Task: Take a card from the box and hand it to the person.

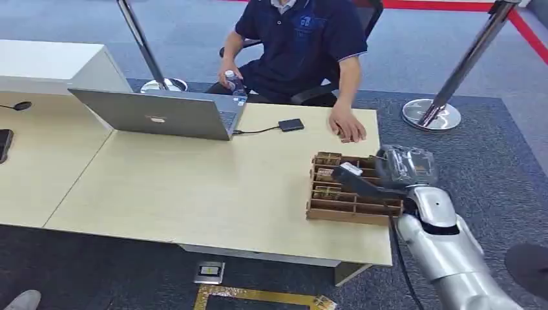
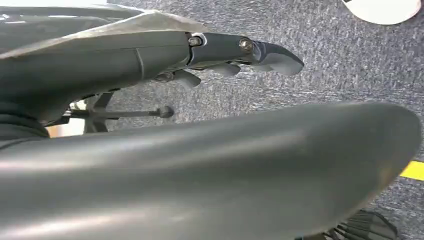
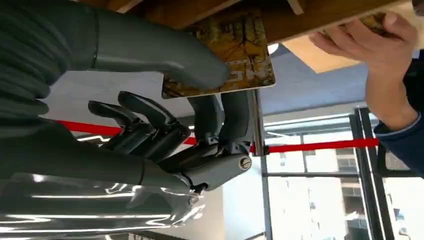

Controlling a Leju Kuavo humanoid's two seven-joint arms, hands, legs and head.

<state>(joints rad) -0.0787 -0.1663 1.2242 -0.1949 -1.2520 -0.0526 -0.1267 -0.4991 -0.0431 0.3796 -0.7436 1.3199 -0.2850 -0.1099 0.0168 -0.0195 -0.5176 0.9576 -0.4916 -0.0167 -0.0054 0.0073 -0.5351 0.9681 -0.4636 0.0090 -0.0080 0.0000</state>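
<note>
A brown wooden box with several compartments stands near the right end of the light table. My right hand hovers over the box and pinches a card. In the right wrist view the card is golden-brown with a printed pattern. The thumb presses it against the fingers, and its far edge still lies against the box. The person's hand rests on the table just beyond the box. My left hand hangs over the grey carpet, fingers straight and holding nothing.
A seated person faces me across the table. A grey laptop and a small black device on a cable lie on the far side, and the person holds a water bottle. Barrier posts stand behind on the carpet.
</note>
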